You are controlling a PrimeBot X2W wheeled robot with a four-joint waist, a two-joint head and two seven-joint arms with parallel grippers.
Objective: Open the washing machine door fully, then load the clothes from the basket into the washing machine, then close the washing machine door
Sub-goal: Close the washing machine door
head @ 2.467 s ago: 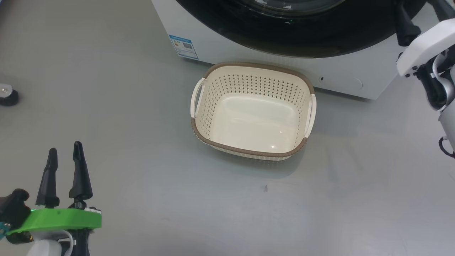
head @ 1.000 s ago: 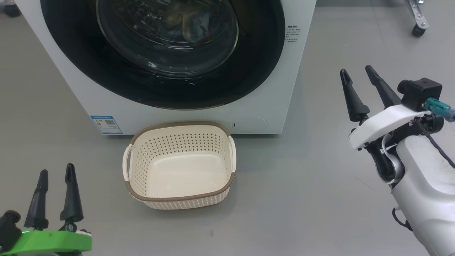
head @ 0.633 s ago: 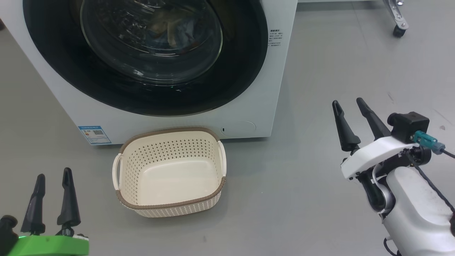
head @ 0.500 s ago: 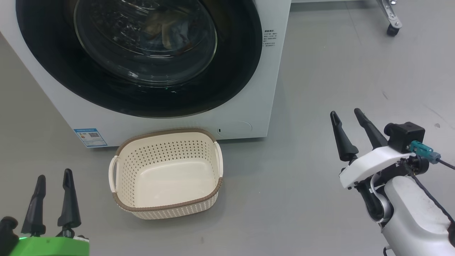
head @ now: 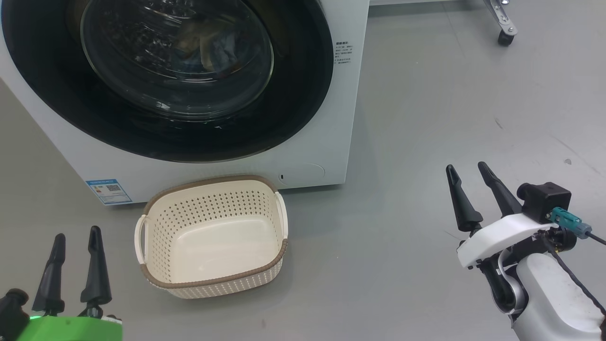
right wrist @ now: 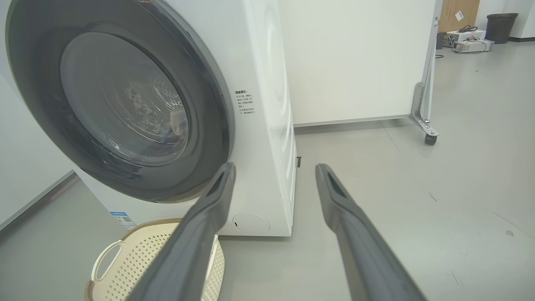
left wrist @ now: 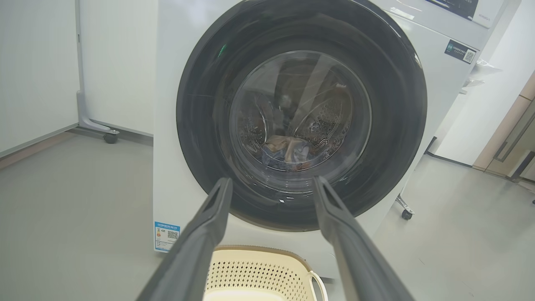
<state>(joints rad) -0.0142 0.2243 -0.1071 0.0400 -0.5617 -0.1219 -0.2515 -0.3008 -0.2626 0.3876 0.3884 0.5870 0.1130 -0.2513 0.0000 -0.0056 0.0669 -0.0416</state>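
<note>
The white washing machine (head: 307, 156) stands at the top left of the head view, and its round black-rimmed door (head: 303, 85) lies flush against the front. Through the glass the clothes (left wrist: 288, 152) lie heaped in the steel drum. On the floor in front sits the cream basket (head: 213, 282), with nothing inside it. My left gripper (head: 77, 237) is open at the lower left, left of the basket. At the lower right my right gripper (head: 466, 169) is open too, well away from the machine. Neither holds anything.
A wheeled frame leg with a caster (head: 504, 37) stands on the grey floor (head: 426, 118) at the top right. A white partition panel (right wrist: 355, 62) rises behind the machine's right side. Another caster (left wrist: 406, 215) shows beside the machine in the left wrist view.
The head camera has lifted and swung, so the machine and basket slid left in the picture. My right gripper has moved away from beside the door to the lower right. Both grippers stayed open.
</note>
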